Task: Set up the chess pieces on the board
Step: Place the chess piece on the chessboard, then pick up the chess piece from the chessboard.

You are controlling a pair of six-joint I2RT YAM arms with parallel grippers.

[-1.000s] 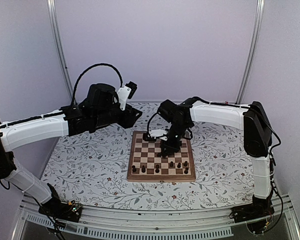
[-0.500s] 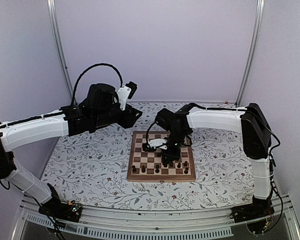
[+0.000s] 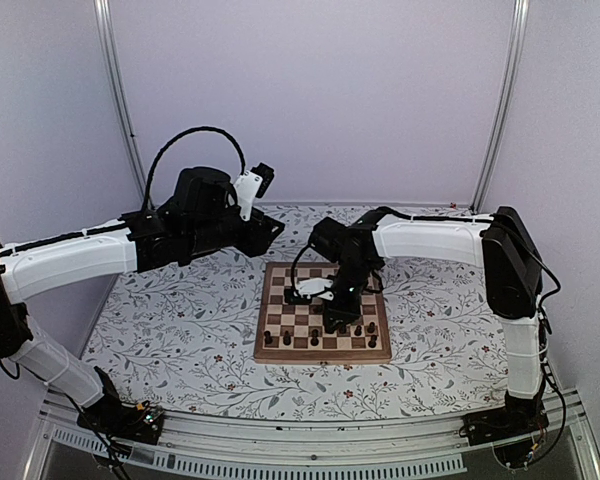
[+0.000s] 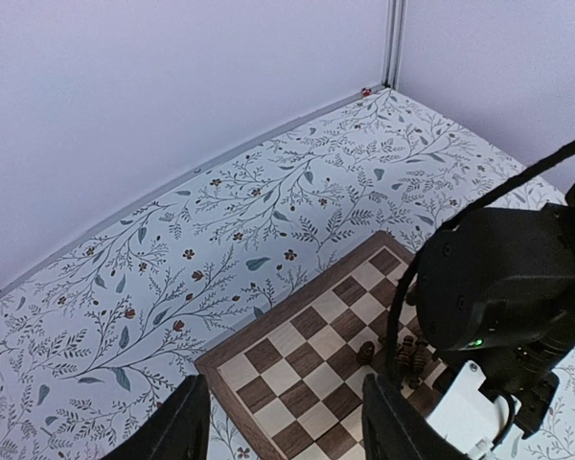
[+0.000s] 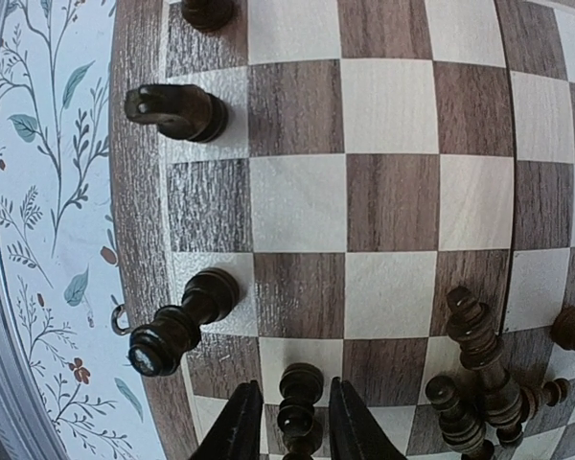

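Observation:
The board (image 3: 280,298) lies mid-table with several dark chess pieces (image 3: 286,340) along its near rows. My right gripper (image 3: 338,318) is low over the board's near right part. In the right wrist view its jaws (image 5: 294,426) stand slightly apart on either side of an upright dark piece (image 5: 300,398), with a thin gap on each side. More pieces stand along the board's edge (image 5: 177,321) and in a cluster (image 5: 479,369). My left gripper (image 3: 275,232) hovers high beyond the board's far left corner, open (image 4: 287,426) and empty.
The floral table surface (image 3: 180,320) surrounds the board. White walls and metal rails (image 3: 120,100) close in the back and sides. In the left wrist view the right arm's black wrist (image 4: 498,297) covers the board's right part.
My right gripper came down toward the board's near rows, and its jaws have now parted around a piece. The left arm has not moved.

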